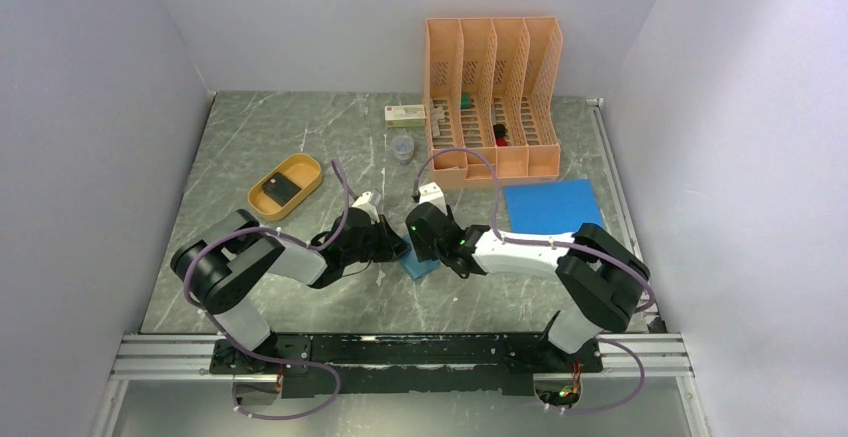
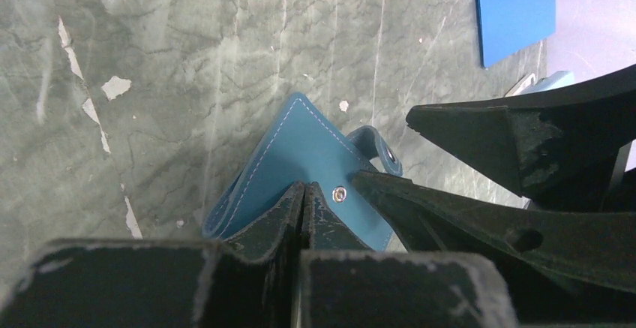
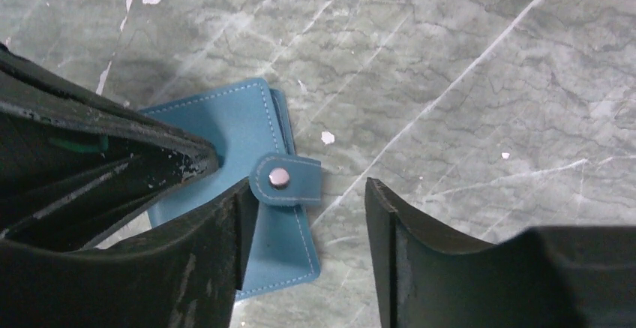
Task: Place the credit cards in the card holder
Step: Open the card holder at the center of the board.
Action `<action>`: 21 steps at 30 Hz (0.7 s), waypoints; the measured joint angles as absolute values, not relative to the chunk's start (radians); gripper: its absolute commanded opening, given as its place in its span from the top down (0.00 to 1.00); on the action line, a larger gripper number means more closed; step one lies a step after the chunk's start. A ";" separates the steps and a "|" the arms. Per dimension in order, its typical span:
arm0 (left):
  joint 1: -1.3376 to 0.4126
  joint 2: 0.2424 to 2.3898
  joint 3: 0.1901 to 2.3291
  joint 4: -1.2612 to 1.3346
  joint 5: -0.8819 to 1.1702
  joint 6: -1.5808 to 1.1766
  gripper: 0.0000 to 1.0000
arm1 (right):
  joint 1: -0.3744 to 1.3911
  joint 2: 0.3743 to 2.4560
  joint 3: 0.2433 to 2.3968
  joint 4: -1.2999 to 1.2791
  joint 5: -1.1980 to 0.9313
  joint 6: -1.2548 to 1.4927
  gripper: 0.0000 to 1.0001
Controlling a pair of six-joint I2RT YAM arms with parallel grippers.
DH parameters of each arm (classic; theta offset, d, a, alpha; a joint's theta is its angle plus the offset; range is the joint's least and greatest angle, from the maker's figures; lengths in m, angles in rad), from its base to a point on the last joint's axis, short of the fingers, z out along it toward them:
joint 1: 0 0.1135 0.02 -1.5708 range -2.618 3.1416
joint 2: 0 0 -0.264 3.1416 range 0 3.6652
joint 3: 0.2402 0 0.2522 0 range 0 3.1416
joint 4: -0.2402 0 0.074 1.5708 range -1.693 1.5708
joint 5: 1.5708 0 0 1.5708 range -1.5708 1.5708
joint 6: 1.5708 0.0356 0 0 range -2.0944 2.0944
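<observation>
Jaws of my left gripper (image 2: 304, 193) are pressed together, tips on the cover of the teal card holder (image 2: 300, 144). My right gripper (image 3: 307, 193) has its jaws apart, with the holder's snap tab (image 3: 285, 179) between them. One dark credit card (image 1: 283, 189) lies in the orange tray (image 1: 255, 200), well away from both.

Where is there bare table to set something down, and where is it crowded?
Free: far-left table between orange tray and back wall; near strip between the arm bases. Crowded: centre, where left gripper and right gripper meet on the card holder; also around the file rack.
</observation>
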State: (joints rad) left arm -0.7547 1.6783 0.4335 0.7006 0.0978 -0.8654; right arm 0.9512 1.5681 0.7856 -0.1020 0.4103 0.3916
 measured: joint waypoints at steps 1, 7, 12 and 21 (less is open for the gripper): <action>-0.755 1.678 0.434 0.699 0.098 -0.864 0.95 | 0.950 1.575 0.791 -0.101 0.413 0.388 0.52; -0.755 1.669 0.434 0.684 0.096 -0.860 0.95 | 0.942 1.604 0.801 -0.094 0.410 0.378 0.74; -0.754 1.663 0.434 0.675 0.094 -0.860 0.95 | 0.930 1.603 0.801 -0.088 0.400 0.380 1.00; -0.754 1.530 0.417 0.517 0.094 -0.841 0.73 | 0.927 1.470 0.771 -0.116 0.345 0.380 1.00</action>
